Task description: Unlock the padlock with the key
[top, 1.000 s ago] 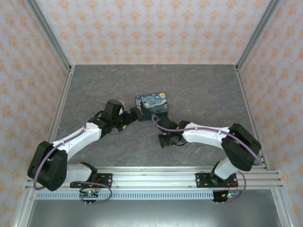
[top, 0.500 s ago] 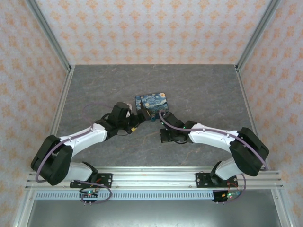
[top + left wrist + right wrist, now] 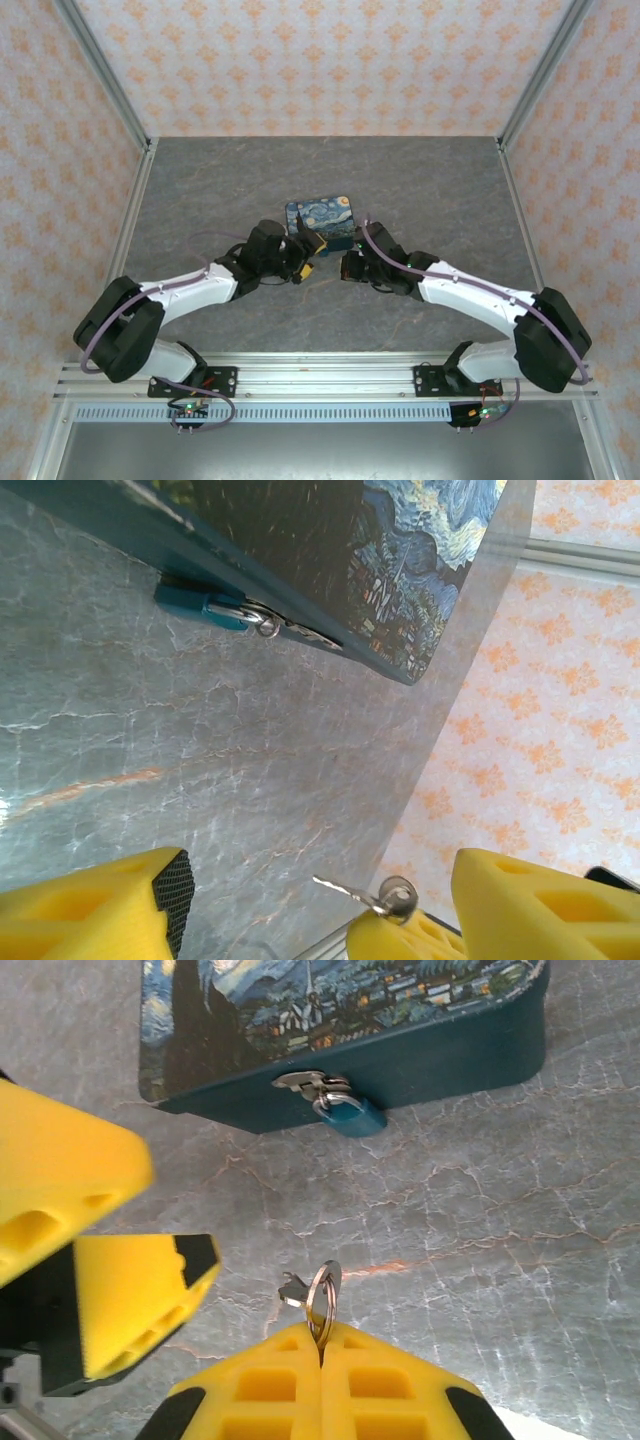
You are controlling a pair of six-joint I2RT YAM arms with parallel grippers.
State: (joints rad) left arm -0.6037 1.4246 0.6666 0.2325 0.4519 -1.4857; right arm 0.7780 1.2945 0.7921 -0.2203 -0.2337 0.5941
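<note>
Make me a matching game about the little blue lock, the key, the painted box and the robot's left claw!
1. small teal-blue metal padlock
2. thin silvery metal key on a ring
3. blue box painted with swirly stars
4. left claw

A. sits on the grey marbled table
B. pinched in the shut right claw
C. hangs on the box's front latch
D. open, holding nothing

Pairs: 1-C, 2-B, 3-A, 4-D.
</note>
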